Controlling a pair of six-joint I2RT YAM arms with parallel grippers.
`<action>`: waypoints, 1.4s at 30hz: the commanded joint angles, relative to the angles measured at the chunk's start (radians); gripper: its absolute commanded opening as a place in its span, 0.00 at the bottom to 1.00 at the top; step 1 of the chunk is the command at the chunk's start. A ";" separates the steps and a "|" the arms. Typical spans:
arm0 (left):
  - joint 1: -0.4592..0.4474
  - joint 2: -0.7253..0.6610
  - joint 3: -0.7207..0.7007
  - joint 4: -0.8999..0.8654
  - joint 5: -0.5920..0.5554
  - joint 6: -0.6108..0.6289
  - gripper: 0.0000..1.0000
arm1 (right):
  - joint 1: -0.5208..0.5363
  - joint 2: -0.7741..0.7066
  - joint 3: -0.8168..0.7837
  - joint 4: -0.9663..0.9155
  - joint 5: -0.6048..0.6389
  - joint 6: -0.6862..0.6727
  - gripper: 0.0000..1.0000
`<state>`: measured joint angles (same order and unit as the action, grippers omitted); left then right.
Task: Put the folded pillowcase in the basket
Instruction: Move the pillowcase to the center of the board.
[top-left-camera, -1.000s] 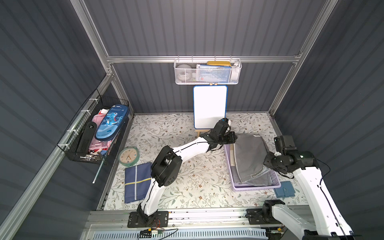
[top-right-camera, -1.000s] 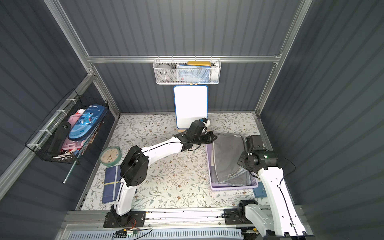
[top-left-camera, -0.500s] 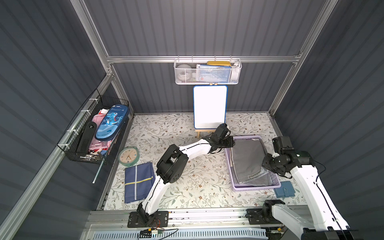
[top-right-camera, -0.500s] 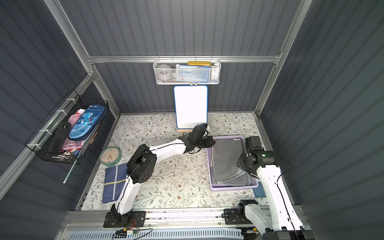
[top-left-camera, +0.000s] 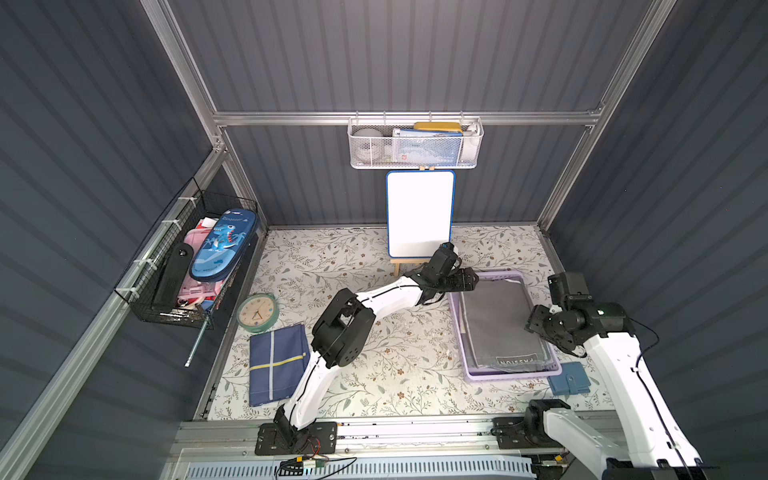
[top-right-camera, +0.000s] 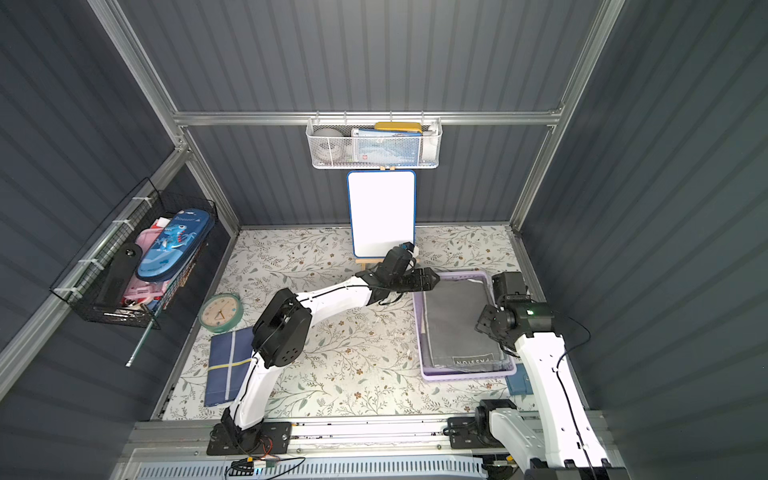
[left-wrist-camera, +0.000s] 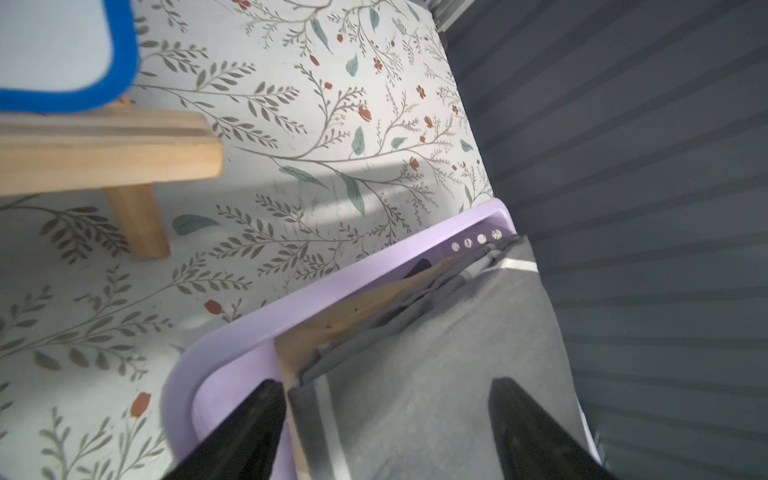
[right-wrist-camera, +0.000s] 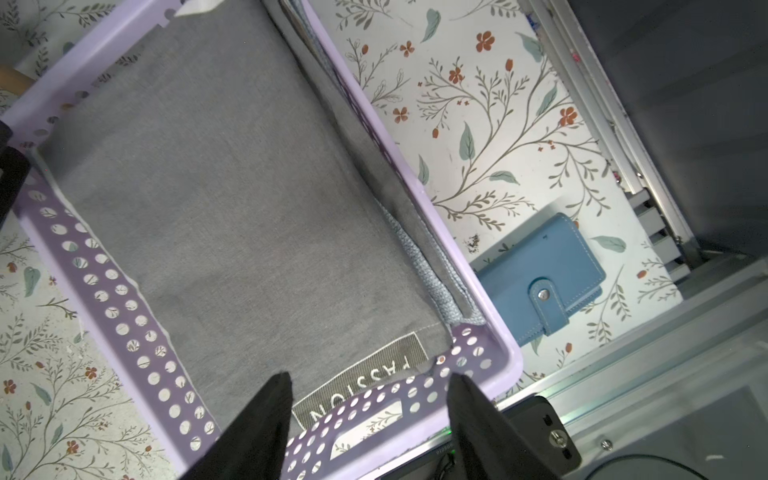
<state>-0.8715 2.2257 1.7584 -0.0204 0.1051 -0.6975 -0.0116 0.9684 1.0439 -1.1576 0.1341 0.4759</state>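
The grey pillowcase (top-left-camera: 500, 324) lies flat inside the basket (top-left-camera: 512, 374). The left gripper (left-wrist-camera: 386, 388) hangs just over one corner of the pillowcase. Its fingers are wide apart and hold nothing. The right gripper (right-wrist-camera: 368, 384) hangs by the basket end where the cloth label is. Its fingers are apart too, with nothing in them. A blue wallet (right-wrist-camera: 540, 274) lies near the right gripper, just outside the basket wall.
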 joint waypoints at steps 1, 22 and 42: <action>0.002 -0.122 -0.012 -0.022 -0.055 0.013 0.84 | -0.003 -0.016 0.033 0.023 -0.061 -0.007 0.63; 0.208 -0.884 -0.417 -0.383 -0.452 -0.171 0.79 | 0.939 0.544 0.125 0.653 -0.323 0.187 0.58; 0.282 -1.031 -0.333 -0.444 -0.518 -0.143 0.80 | 1.207 1.439 1.006 0.452 -0.627 0.091 0.63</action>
<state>-0.5892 1.2148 1.4277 -0.4385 -0.3981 -0.8391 1.1877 2.3680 1.9820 -0.5579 -0.4759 0.5816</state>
